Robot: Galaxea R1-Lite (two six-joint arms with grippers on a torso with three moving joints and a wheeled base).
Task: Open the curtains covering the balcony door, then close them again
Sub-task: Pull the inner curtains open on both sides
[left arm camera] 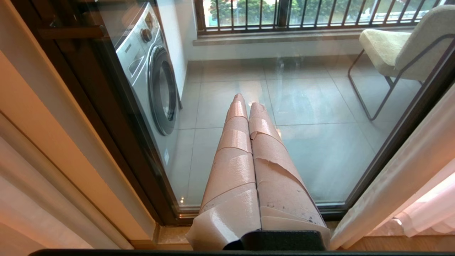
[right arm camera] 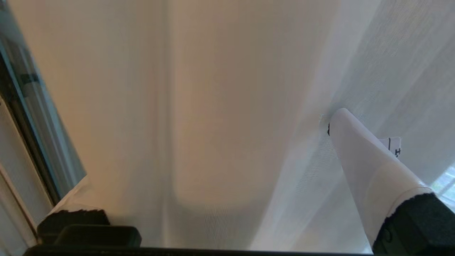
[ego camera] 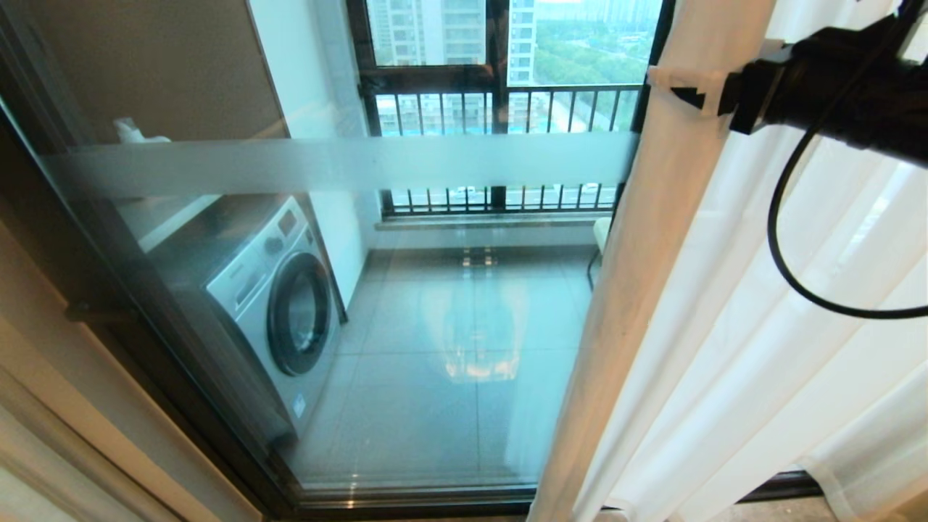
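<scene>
The right gripper [ego camera: 678,90] reaches in from the upper right of the head view, its white fingers spread wide on either side of the curtain's leading edge, not pinching it. In the right wrist view one white finger [right arm camera: 359,156] presses its tip against the sheer fabric at the right of the frame, while the other is hidden behind the cloth at the lower left. A black cable [ego camera: 779,217] loops down from the arm in front of the folds.

The curtains [ego camera: 761,326] hang bunched along the right side of the head view, from the top edge to the floor, leaving most of the glass uncovered. The balcony door [ego camera: 341,163] fills the left and centre, its frosted band crossing the upper third and its dark frame running along the bottom.

The left gripper [left arm camera: 245,103] sits at centre in its own wrist view, tape-wrapped fingers pressed together and holding nothing, pointing at the glass.

Behind the door a washing machine [ego camera: 283,297] stands at left, a black-barred railing [ego camera: 500,109] spans the top, and a chair [left arm camera: 398,46] stands at the upper right of the left wrist view.
</scene>
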